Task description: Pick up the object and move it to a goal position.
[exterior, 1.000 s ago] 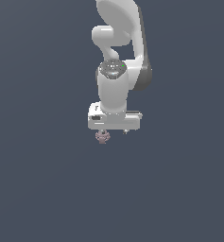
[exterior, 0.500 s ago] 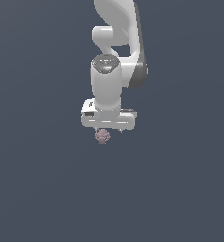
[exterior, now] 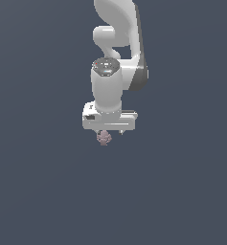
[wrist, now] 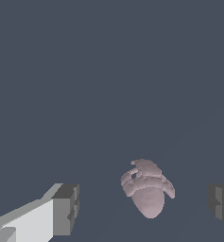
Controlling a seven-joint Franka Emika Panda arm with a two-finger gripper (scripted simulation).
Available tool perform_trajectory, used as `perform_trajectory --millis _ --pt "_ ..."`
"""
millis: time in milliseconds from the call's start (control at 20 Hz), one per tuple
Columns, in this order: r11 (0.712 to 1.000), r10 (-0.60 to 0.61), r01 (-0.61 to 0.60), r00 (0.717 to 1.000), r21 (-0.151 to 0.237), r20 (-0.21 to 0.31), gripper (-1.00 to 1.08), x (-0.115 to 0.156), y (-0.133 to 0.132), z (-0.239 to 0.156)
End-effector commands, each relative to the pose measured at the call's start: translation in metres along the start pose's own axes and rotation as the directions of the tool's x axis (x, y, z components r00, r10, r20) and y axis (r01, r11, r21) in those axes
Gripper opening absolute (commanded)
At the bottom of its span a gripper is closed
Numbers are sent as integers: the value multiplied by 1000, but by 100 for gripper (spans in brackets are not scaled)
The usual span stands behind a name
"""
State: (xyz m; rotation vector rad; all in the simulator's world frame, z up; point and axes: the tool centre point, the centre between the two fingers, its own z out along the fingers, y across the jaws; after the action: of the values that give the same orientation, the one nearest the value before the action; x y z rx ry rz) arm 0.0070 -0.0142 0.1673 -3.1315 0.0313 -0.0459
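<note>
The surface (exterior: 38, 191) is a flat, uniform slate blue-grey that fills both views from edge to edge. No seam, wall, horizon or furniture is seen, so floor and room cannot be told apart, and only the faintest soft shading is visible on the ground in the wrist view.

In the exterior view the white arm (exterior: 117, 43) is seen hanging down from the top of the frame, with a dark band at its elbow and a grey cap on the joint above the wrist. The gripper (exterior: 106, 134) is carried on a wide white block, and the blob (exterior: 104, 138) is seen as a tiny pink-mauve speck directly under that block, towards the exterior view's left of its middle. The fingers are almost wholly hidden by the block from here, and whether the blob is touched cannot be told.

The wrist view supplies what is hidden there. The two fingers, white with grey pads (wrist: 66, 209), are shown set wide apart, and the blob (wrist: 147, 191) lies between them, nearer to one pad but clear of both, with bare ground visible on either side. Its form is also made plain only here: a lumpy, lobed upper part and a smooth rounded end.
</note>
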Motion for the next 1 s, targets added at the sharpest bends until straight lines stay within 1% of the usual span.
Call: perform_trajectory --millis 0,250,450,700,950 --pt "999 -35 35 999 -1 2 100 -2 2 4" --pt "991 -133 133 991 -4 6 100 -8 8 14" --pt "973 -231 231 973 -5 11 100 -14 13 25" --pt "935 -355 355 935 -4 18 100 -23 20 38" --pt "881 -473 473 881 0 23 100 -32 25 51"
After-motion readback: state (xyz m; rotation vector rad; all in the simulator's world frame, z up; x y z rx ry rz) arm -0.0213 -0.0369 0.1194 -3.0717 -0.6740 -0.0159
